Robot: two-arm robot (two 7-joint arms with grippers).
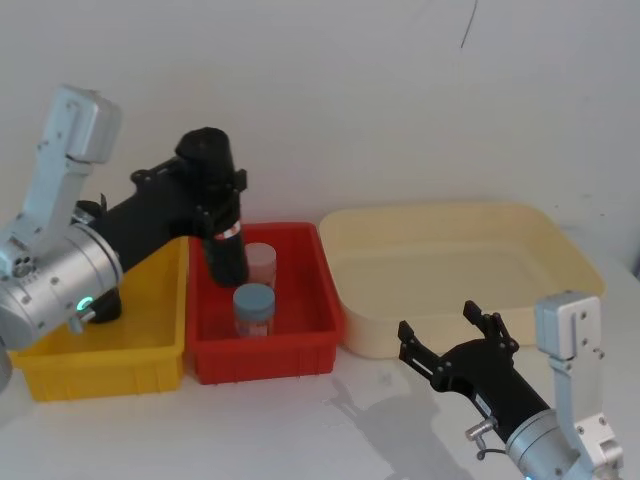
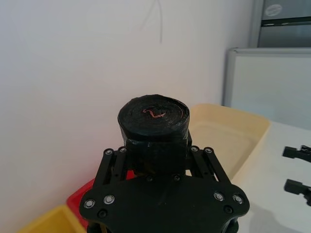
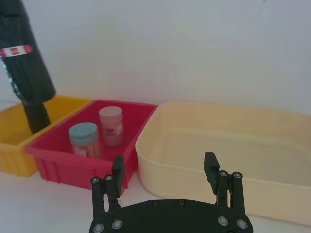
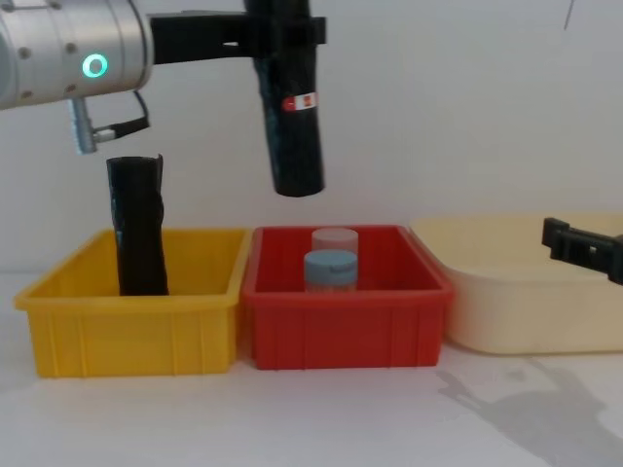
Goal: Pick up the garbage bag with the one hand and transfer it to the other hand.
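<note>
The left gripper (image 1: 212,190) clamps the bag (image 1: 226,250), nearly upright above the red bin (image 1: 300,350). The right gripper (image 1: 438,320), at four o'clock from the bin, gapes wide, empty.

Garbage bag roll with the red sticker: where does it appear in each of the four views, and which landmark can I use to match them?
Head: bag left of centre, held in the left claw, above the red bin.
Left wrist: bag at centre, end-on, beyond the claw.
Right wrist: bag in the top left corner, tilted.
Chest: bag at top centre, above the bin.
Landmark: the red bin, present in all four.
</note>
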